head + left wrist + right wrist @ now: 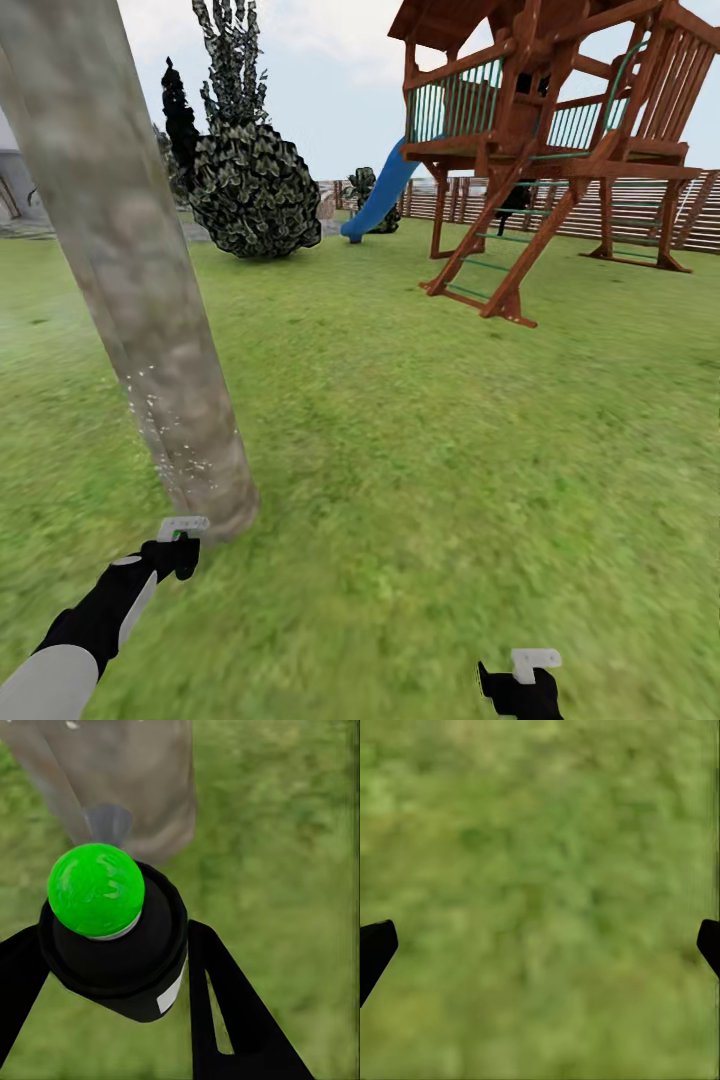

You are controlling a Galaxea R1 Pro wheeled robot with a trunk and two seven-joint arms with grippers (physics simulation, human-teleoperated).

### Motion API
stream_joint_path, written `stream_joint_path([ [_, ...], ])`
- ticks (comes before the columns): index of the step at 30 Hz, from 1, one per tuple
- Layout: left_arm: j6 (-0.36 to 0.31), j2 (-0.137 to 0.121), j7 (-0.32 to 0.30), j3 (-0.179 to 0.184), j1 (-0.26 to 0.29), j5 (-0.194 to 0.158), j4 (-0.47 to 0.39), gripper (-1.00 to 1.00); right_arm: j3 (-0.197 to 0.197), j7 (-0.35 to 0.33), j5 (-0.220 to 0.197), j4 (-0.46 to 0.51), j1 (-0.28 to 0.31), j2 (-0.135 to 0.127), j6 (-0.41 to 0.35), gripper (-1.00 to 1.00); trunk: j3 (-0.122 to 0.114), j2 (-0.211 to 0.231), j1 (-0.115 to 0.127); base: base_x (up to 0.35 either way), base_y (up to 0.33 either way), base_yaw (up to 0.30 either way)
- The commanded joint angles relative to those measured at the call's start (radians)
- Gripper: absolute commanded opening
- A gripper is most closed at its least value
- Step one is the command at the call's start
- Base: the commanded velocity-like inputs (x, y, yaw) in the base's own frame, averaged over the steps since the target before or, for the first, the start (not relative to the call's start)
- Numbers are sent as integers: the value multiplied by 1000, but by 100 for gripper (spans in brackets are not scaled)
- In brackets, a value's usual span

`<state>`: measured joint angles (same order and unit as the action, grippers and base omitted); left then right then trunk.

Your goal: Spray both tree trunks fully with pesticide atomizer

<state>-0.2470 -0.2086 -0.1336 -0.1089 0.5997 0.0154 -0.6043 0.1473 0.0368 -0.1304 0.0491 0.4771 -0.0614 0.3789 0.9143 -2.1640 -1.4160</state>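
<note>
Atomizer point(112, 937) sits clamped in left claw point(112, 967) near speckled tree trunk point(150, 340); right claw point(540, 945) gapes wide, empty.

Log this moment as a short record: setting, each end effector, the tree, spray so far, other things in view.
setting: grass lawn, wooden fence behind
left end effector: shut on the atomizer, green cap, aimed at the trunk base
right end effector: open, above grass, holding nothing
tree trunk: thick, pale, close on the left
pesticide: white specks on the lower trunk; upper part looks bare
other: wooden play tower, blue slide, round bush
</note>
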Motion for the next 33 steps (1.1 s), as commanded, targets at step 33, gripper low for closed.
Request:
stream_joint_path([
  [33, 0, 0, 0, -1, 0, 1, 0, -100, 0, 2, -2, 0, 0, 0, 3, 100, 0, 0, 0, 101, -269, 85],
])
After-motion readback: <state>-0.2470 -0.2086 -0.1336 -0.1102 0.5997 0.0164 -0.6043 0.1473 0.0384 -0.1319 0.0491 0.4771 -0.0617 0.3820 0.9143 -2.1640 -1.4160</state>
